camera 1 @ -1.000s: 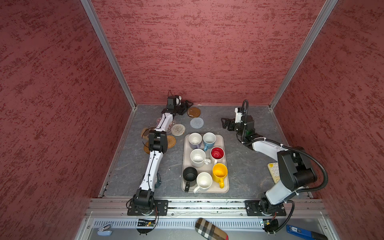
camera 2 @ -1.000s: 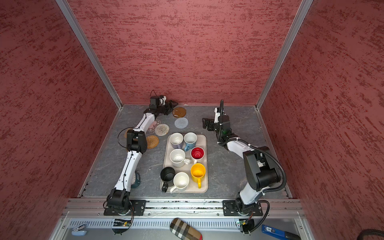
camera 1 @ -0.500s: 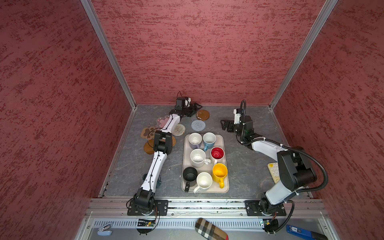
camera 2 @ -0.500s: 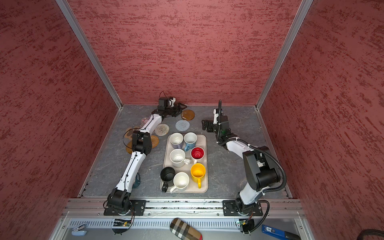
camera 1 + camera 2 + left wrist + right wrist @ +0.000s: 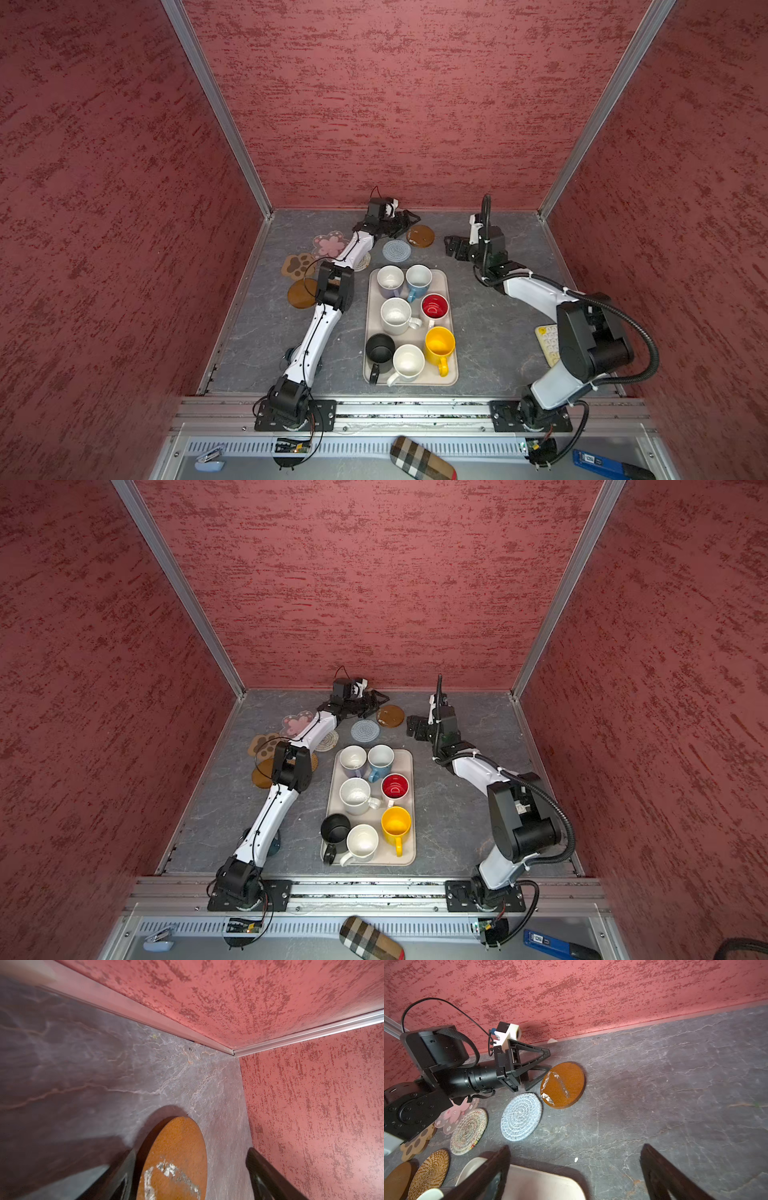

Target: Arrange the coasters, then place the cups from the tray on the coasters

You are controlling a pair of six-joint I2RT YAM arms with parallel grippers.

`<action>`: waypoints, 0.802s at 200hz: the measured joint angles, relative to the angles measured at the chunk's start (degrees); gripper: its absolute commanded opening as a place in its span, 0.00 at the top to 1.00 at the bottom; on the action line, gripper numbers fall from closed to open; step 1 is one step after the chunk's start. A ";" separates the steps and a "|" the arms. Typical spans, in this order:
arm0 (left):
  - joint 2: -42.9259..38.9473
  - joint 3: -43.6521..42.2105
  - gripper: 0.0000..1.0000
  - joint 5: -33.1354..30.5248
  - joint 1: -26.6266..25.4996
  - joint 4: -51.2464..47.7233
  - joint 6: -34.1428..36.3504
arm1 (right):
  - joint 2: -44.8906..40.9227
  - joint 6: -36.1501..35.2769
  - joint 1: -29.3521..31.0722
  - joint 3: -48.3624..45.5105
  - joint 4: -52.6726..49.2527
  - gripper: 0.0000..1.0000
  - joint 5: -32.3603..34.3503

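My left gripper (image 5: pixel 412 220) reaches to the back wall and stands open, its fingers on either side of the near edge of a brown disc coaster (image 5: pixel 420 236) that lies flat; the left wrist view shows that disc (image 5: pixel 176 1159) between the fingers. Beside it are the grey-lavender round (image 5: pixel 396 250), pink flower (image 5: pixel 330 246), paw (image 5: pixel 296 265), another brown disc (image 5: pixel 301 294), whitish woven (image 5: pixel 469 1131) and rattan (image 5: pixel 430 1172) coasters. Several cups stand on the tray (image 5: pixel 453 365), among them yellow (image 5: pixel 439 347) and black (image 5: pixel 380 349). My right gripper (image 5: pixel 449 246) hovers open and empty right of the coasters.
A cream calculator (image 5: pixel 547 343) lies at the right, partly behind the right arm. The left arm stretches over the coasters left of the tray. Red walls close in the back and both sides.
The left gripper has swept rightward along the back wall, and the brown disc by it has shifted right with it. The right arm has barely moved.
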 measured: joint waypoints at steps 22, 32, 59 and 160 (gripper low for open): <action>-2.95 -3.48 0.05 -0.31 0.79 -1.42 0.22 | 1.66 -0.22 0.00 6.43 -5.07 0.03 1.18; -4.63 -5.07 0.02 -0.83 1.60 -2.38 0.48 | 2.82 -0.44 0.00 9.42 -6.43 0.03 1.55; -9.92 -6.78 0.00 -2.47 4.44 -5.90 2.86 | 6.21 -1.18 0.00 17.00 -11.41 0.03 2.54; -66.45 -65.05 0.00 -20.63 4.42 -2.12 14.25 | 33.00 -6.03 0.59 59.23 -36.30 0.03 2.38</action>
